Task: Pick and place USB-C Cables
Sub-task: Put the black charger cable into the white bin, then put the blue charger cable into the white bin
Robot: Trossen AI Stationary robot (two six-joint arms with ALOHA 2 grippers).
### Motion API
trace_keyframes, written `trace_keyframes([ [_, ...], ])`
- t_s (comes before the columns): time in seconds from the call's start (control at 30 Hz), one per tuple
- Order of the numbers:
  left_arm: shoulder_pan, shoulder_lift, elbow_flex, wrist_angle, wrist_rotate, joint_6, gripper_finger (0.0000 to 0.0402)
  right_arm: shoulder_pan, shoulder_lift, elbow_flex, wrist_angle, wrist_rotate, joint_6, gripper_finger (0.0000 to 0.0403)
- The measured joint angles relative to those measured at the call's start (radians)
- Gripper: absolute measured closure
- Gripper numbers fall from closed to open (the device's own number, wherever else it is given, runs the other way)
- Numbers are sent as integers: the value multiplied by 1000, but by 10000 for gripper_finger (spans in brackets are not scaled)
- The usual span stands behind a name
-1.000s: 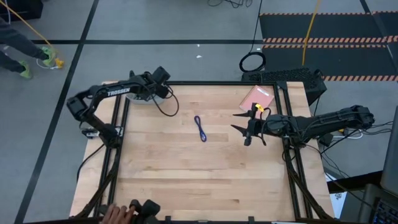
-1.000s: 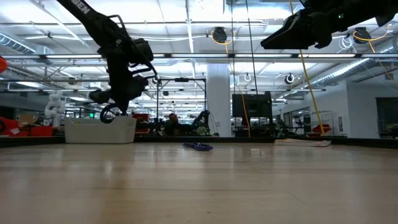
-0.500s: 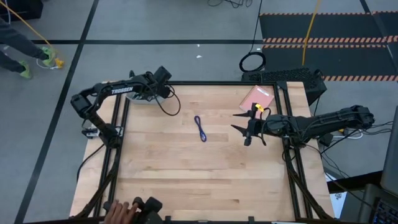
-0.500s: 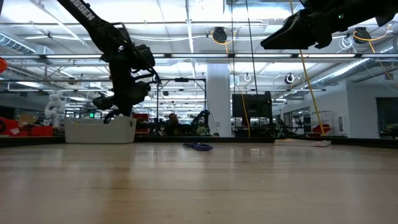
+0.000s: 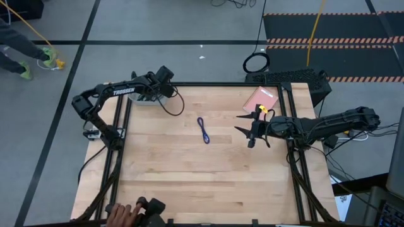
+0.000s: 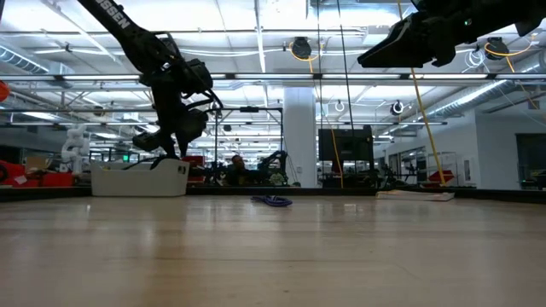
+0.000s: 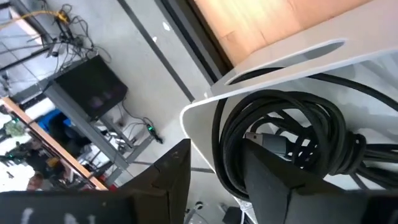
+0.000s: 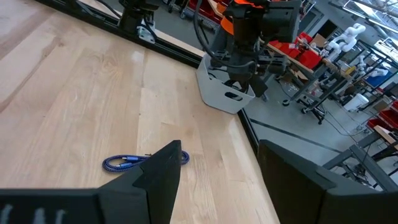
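A black cable coil [image 7: 292, 143] lies inside the white bin [image 7: 205, 118] at the table's far left corner [image 5: 148, 101]. My left gripper [image 7: 214, 186] stands over that bin [image 6: 136, 179], open, pointing down, with one edge of the coil running between its fingers. The blue-purple cable [image 5: 203, 130] lies flat on the middle of the table [image 8: 134, 162]. My right gripper [image 5: 251, 130] hovers high above the table, to the right of that cable, open and touching nothing. I cannot tell the second black cable apart from the coil in the bin. My left gripper comes from above with its fingers [image 7: 267, 180] on either side of the coil's edge [image 7: 224, 149]. The coil rests on the bin floor. I cannot tell whether a finger touches it.
A pink packet [image 5: 260, 99] lies at the table's far right corner. A person's hand [image 5: 123, 211] and a black object [image 5: 151, 208] sit at the near edge. Bare wood surrounds the blue-purple cable. Black frame rails run along the table's left and right sides.
A black cable loop that hung below my left gripper has gone down into the white bin. The left gripper has shifted a little toward the table's right over the bin. The hand at the near edge has moved slightly.
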Motion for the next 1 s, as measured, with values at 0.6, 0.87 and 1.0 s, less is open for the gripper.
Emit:
trace_keyframes([
  [0.6,-17,0,0,-67,-129,-275,184,0,0,0,0,0,0,195],
  [0.87,-103,-58,0,-79,-220,-396,174,0,0,0,0,0,1,195],
  [1.0,-156,-115,0,-74,-231,-600,174,0,0,0,0,0,1,195],
])
